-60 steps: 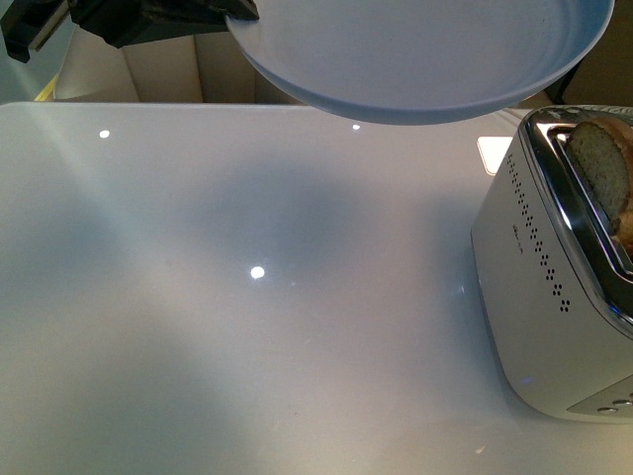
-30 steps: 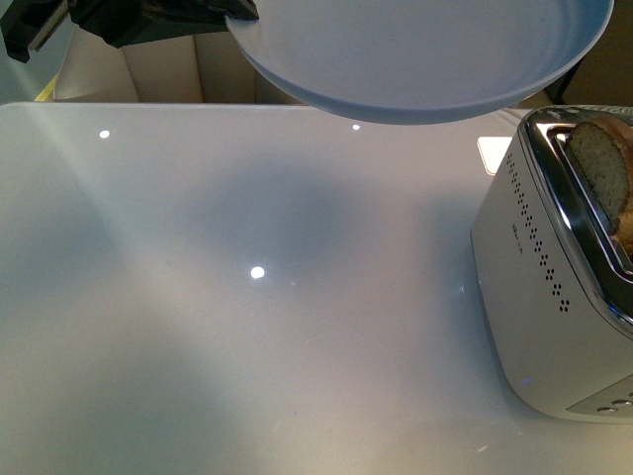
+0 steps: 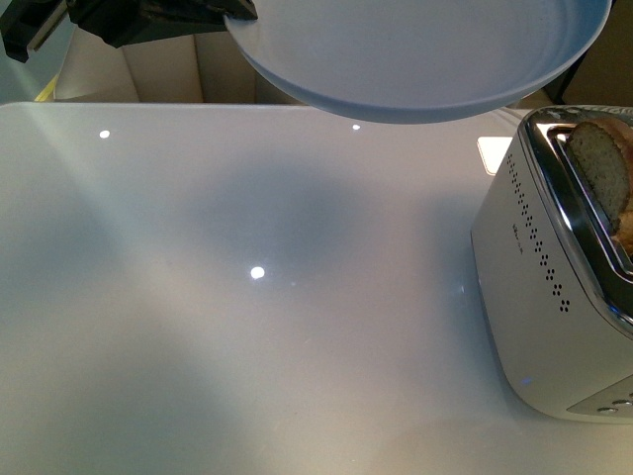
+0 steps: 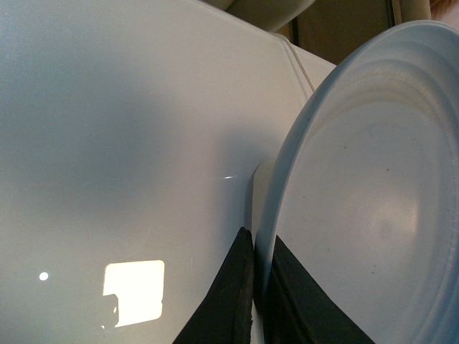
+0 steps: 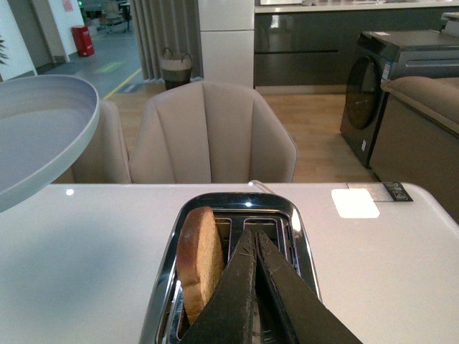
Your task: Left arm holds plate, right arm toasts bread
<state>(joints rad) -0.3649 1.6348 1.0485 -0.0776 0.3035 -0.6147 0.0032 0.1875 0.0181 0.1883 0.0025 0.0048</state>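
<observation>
The pale blue-grey plate (image 3: 415, 54) hangs above the far side of the table, held level. My left gripper (image 4: 254, 240) is shut on the plate's rim (image 4: 267, 215), one black jaw on each side of it; in the front view its black body (image 3: 148, 18) shows at the top left. A slice of brown bread (image 5: 197, 258) stands upright in one slot of the chrome toaster (image 5: 233, 208), sticking out of the top. My right gripper (image 5: 252, 236) is shut with nothing in it, right over the toaster beside the bread. The same bread (image 3: 603, 173) shows at the front view's right edge.
The white toaster body (image 3: 549, 297) takes up the table's right side. A beige chair (image 5: 211, 132) stands behind the table's far edge. A white patch of reflected light lies on the table beyond the toaster. The glossy white table (image 3: 247, 327) stretches left of the toaster.
</observation>
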